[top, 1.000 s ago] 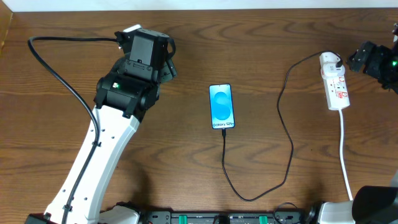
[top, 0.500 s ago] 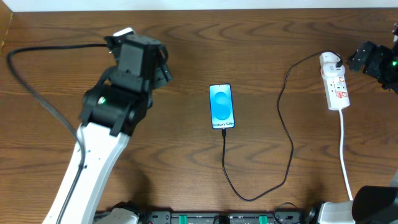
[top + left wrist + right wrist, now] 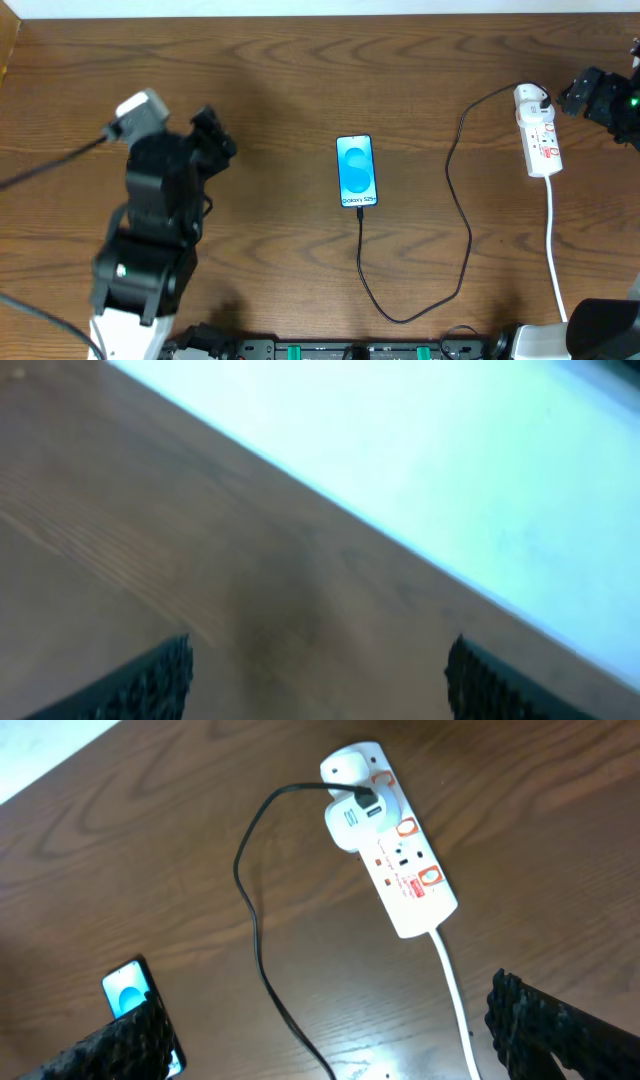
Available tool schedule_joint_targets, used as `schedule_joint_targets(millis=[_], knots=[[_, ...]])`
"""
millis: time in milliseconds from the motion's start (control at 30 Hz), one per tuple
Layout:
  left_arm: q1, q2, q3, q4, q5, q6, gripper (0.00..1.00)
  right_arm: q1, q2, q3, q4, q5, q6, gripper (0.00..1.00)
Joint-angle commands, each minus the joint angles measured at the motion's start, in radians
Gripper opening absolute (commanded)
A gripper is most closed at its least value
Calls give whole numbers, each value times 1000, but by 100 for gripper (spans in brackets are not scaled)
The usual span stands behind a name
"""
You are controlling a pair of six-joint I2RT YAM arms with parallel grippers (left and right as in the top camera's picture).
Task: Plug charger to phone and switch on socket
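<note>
Biggest thing first: your table (image 3: 290, 70) is matte brown wood grain, so nothing should skate far on it. The left arm (image 3: 150, 230) is a bulky black-and-white lump at the far left. Your left gripper (image 3: 318, 678) is spread wide over bare wood with nothing between its ribbed pads. Your right gripper (image 3: 340, 1030) hangs near the socket (image 3: 538, 140), jaws as far apart as they go, also empty.

The socket is a long white hard-plastic strip at the right edge. It's probably light enough to scoot, so I'd press straight down on a red-rimmed switch (image 3: 430, 876), not shove sideways.

The phone (image 3: 357, 170) lies flat mid-table, blue screen up, glassy and slick. Leave it alone.

The charger (image 3: 463, 215) is thin, floppy black cable looping from the white adapter (image 3: 345, 820) to the phone's bottom edge. The tip looks seated already. If it needs reseating, pinch the stiff tip, not the cord.
</note>
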Motion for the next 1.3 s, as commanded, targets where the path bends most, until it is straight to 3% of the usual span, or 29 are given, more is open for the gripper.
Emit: schedule_joint_targets(millis=[0, 367, 500, 733, 900, 1267], knots=[[56, -98, -155, 115, 68, -1, 81, 1, -8, 5, -1, -1, 14, 99], [152, -410, -727, 758, 142, 0, 81, 0, -8, 5, -1, -1, 14, 99], [177, -499, -871, 898, 142, 0, 81, 1, -8, 5, -1, -1, 14, 99], [209, -663, -1013, 909, 142, 0, 81, 0, -8, 5, -1, -1, 14, 99], [212, -718, -1015, 827, 139, 18, 81, 1, -8, 5, -1, -1, 14, 99], [212, -850, -1015, 519, 139, 102, 81, 0, -8, 5, -2, -1, 14, 99]])
